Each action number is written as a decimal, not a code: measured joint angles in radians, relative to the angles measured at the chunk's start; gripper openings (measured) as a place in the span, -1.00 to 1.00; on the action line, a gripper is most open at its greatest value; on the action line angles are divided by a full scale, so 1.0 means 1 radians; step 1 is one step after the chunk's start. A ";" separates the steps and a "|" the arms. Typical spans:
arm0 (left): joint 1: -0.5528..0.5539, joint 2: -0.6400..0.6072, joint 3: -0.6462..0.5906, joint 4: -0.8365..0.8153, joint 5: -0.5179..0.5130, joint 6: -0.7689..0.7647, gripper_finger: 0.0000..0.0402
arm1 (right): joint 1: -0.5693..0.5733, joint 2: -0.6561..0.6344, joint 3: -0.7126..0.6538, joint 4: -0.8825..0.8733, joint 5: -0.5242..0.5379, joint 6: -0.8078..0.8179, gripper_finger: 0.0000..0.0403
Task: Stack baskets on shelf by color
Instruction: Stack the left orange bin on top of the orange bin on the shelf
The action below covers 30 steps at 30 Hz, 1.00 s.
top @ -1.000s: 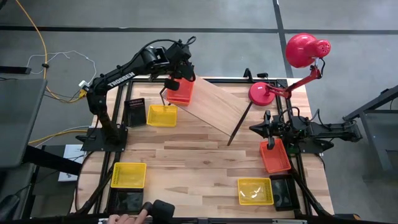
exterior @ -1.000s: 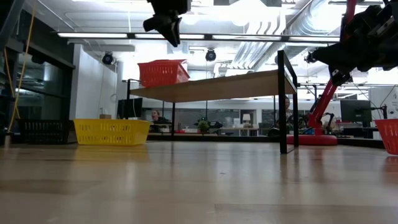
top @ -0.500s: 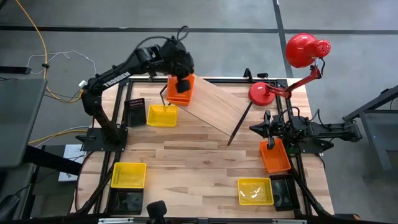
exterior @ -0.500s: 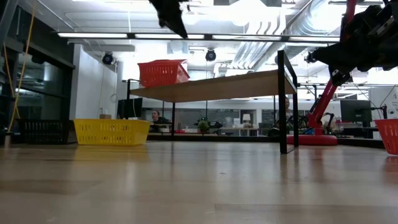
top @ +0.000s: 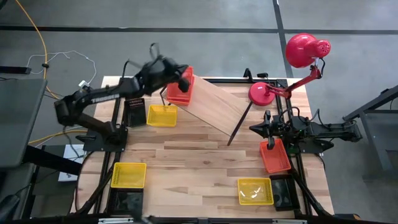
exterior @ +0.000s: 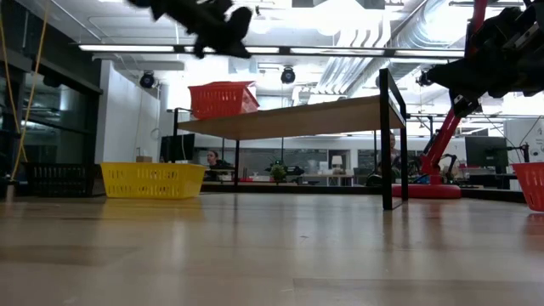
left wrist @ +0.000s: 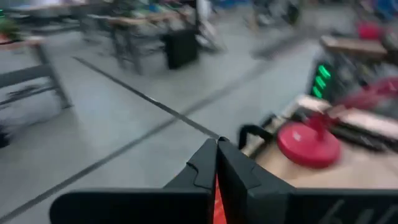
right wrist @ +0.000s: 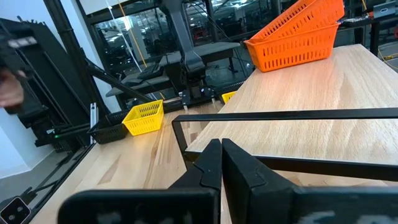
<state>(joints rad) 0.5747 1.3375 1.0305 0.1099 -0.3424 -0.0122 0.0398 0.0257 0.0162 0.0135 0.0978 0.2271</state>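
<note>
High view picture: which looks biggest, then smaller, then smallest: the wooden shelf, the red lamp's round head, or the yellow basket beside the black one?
1. The shelf looks biggest by far.
2. The lamp head looks smaller, and the lamp head stands nearer the camera.
3. The yellow basket looks smallest.

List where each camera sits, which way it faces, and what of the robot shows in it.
High view: overhead, straight down; both arms, left gripper over the orange baskets on the shelf.
Low view: tabletop height, level across; left gripper above.
Left wrist view: looks outward at floor and red lamp; own shut fingers.
Right wrist view: along the shelf; right gripper shut.
Shared: high, low and right wrist views all show the orange baskets.
</note>
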 joint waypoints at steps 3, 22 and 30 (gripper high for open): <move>0.004 -0.049 -0.162 0.173 -0.071 -0.048 -1.00 | 0.000 0.000 0.000 0.000 0.000 0.000 -1.00; 0.040 0.102 -0.113 0.305 -0.060 -0.065 -1.00 | 0.000 0.000 0.000 0.000 0.000 0.000 -1.00; 0.054 0.153 -0.094 0.287 -0.082 -0.077 -1.00 | 0.000 0.000 0.000 0.000 0.000 0.000 -1.00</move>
<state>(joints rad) 0.6288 1.4905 0.9363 0.3965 -0.4247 -0.0893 0.0395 0.0257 0.0162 0.0134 0.0978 0.2271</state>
